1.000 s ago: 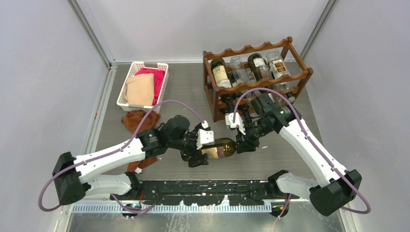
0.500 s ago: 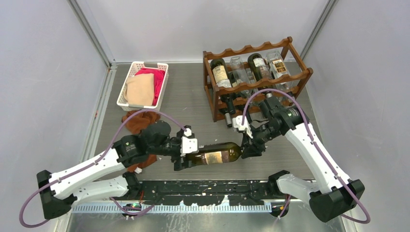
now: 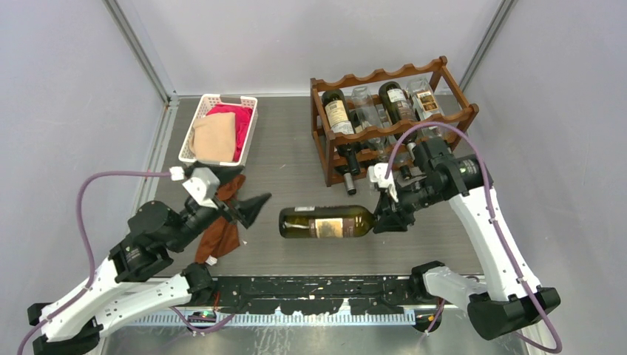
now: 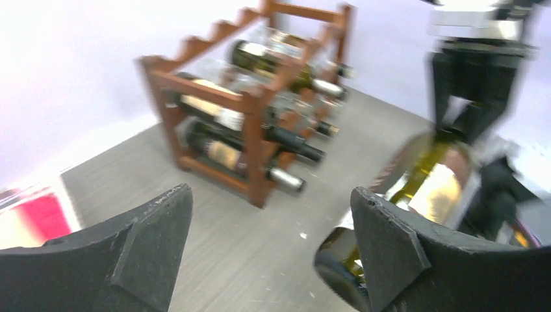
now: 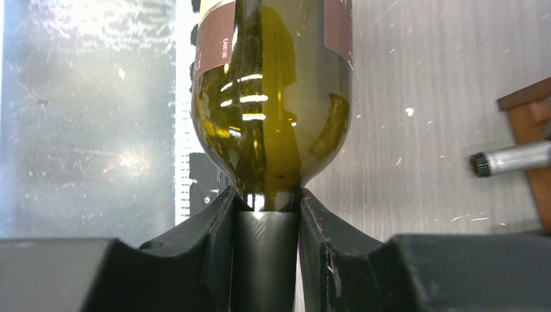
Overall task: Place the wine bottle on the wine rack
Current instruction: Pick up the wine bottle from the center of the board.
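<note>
The right jaws were clamped on the neck of the wine bottle [image 3: 325, 222], just behind its shoulder. The bottle lay level over the desk [image 3: 296, 170], its base toward 9 o'clock in the top view. The left jaws gaped wide and empty at the bottle's 9 o'clock, apart from its base. The wine rack [image 3: 381, 76], holding other bottles [image 3: 337, 111], stood at the bottle's 1 o'clock.

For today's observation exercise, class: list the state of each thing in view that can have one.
Green glass wine bottle: horizontal, gripped at its neck.
Right gripper: shut on the bottle's neck.
Left gripper: open, empty.
Reddish-brown wooden wine rack: upright, holding several bottles.
White slotted plastic basket: holds cloths.
</note>
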Available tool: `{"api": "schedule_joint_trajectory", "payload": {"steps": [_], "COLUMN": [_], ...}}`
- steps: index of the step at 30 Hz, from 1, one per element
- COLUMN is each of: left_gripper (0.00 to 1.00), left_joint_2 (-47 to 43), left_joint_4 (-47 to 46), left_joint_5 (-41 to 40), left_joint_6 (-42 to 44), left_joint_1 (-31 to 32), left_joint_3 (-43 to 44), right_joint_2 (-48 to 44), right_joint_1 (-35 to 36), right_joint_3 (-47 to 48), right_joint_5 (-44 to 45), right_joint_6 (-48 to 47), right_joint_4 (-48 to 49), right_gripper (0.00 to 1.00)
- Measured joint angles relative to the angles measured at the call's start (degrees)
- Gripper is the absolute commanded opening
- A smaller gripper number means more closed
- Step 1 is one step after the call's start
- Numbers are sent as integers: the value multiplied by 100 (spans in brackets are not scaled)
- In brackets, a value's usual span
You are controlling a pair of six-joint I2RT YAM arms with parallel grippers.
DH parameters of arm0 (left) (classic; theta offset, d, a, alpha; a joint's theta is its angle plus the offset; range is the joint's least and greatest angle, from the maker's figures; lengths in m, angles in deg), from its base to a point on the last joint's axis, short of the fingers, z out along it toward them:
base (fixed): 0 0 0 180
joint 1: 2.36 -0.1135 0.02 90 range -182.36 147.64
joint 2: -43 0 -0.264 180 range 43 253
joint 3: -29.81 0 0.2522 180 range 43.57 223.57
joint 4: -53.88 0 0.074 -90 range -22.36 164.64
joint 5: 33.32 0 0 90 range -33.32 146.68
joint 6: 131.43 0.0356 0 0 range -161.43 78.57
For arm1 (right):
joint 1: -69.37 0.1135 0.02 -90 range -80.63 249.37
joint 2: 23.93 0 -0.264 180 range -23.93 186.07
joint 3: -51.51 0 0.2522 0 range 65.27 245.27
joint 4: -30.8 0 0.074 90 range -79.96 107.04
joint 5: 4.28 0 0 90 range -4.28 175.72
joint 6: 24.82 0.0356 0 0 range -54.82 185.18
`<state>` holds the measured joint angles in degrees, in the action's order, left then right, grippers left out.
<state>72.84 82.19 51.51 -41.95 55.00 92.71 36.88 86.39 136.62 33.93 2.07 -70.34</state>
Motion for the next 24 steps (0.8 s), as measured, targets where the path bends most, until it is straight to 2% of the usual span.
{"api": "schedule_joint_trajectory", "payload": {"steps": [4, 9, 12, 17, 24], "left_gripper": [85, 84, 84, 84, 84], "left_joint_2": [-122, -122, -127, -20, 813], "left_joint_4": [-74, 234, 387, 649, 1043], "left_joint_5": [-1613, -3003, -3401, -3589, -3558], "left_joint_6": [-33, 293, 507, 807, 1049], "left_joint_1": [-2, -2, -2, -2, -2], "left_joint_3": [35, 20, -107, -511, -774], "right_joint_2": [302, 787, 846, 778, 855], "right_joint_1": [-361, -693, -911, -1325, -1611], "right_joint_3": [828, 1982, 2315, 2356, 2312], "right_joint_5": [-348, -632, -719, -577, -48], "right_joint_6": [33, 514, 1259, 2986, 4774], "right_joint_4": [-269, -310, 76, 1491, 3101], "right_gripper": [1, 1, 1, 1, 1]}}
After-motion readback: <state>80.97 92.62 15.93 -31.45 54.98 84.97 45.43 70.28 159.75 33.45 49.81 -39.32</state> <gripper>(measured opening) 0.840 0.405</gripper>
